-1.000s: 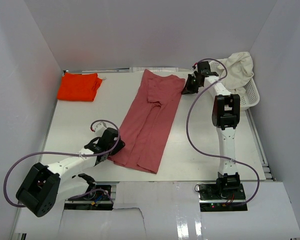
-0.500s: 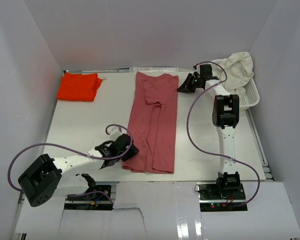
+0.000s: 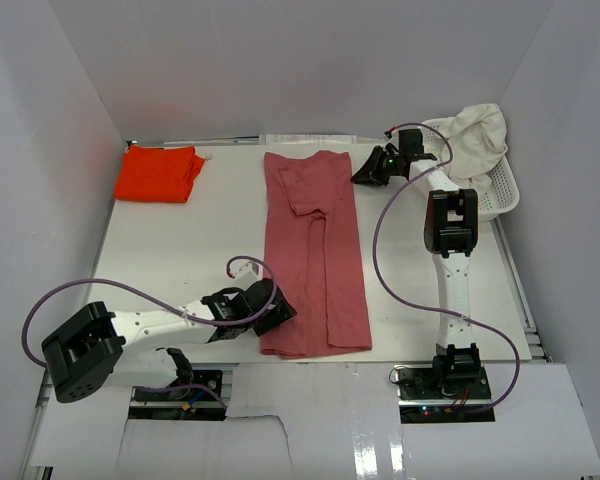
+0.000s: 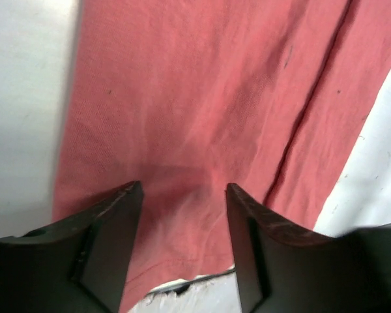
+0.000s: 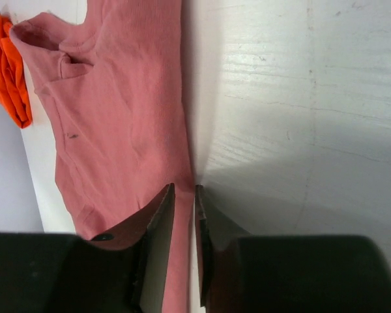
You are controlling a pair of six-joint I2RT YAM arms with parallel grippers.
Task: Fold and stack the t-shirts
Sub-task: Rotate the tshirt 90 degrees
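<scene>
Rose t-shirt point(image 3: 313, 255) runs near-to-far on the surface point(image 3: 180, 250), collar far.
Wrist views only: my left pincer point(image 4: 182, 189) wide over hem; right pincer point(image 5: 184, 189) narrow at edge, hold unclear.

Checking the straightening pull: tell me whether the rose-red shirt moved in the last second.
Yes. The near hem of the rose-red shirt swung right, toward the right arm's base.

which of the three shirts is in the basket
The cream-white t-shirt, bunched over the white lattice basket at the far right. The orange-red t-shirt lies folded at the far left, and the rose-red t-shirt is stretched out long mid-table.
</scene>
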